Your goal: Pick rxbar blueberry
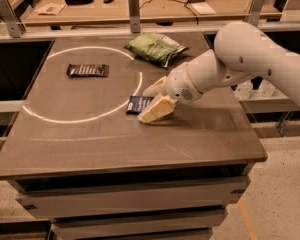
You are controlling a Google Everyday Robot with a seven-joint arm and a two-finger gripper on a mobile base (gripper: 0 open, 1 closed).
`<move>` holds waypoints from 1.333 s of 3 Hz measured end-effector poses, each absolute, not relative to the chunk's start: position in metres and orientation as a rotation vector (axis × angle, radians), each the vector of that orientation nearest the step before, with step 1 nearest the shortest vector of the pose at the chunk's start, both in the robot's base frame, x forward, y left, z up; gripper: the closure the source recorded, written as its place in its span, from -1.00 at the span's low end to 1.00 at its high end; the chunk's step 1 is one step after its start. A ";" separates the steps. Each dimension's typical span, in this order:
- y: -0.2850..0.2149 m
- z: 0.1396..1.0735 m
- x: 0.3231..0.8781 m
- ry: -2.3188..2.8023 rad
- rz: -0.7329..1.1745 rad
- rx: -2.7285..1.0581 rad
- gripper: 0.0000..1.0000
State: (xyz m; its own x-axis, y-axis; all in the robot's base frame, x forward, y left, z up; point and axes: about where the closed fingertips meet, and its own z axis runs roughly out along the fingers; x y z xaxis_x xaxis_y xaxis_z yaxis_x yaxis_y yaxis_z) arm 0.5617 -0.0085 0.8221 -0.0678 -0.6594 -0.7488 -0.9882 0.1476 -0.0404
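The bench is carrying everything, with a white ring marked on its top. The white arm is reaching in from three o'clock. The green bag is lying at one o'clock of the ring, just outside it. The gripper is sitting low over the ring's four o'clock edge, its two fingers spread wide, one on each side of the near end of the blue snack bar. That bar is lying flat on the bench right at the ring line, partly hidden by the lower finger. The dark wrapper is resting inside the ring near its middle, well apart.

Judging the grasp: the bar is thin and slippery, so the fingers are probably needing to press down onto the bench and close across the narrow width, square to the wrapper, before any lift. Closing on one corner alone is risking the foil sliding out.

Counted: one bench, one arm, one bag, one gripper, two bars.
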 end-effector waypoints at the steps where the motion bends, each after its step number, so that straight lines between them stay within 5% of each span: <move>1: -0.009 0.823 0.562 1.798 0.667 -1.578 1.00; 4: -0.009 0.842 0.560 1.778 0.734 -1.553 1.00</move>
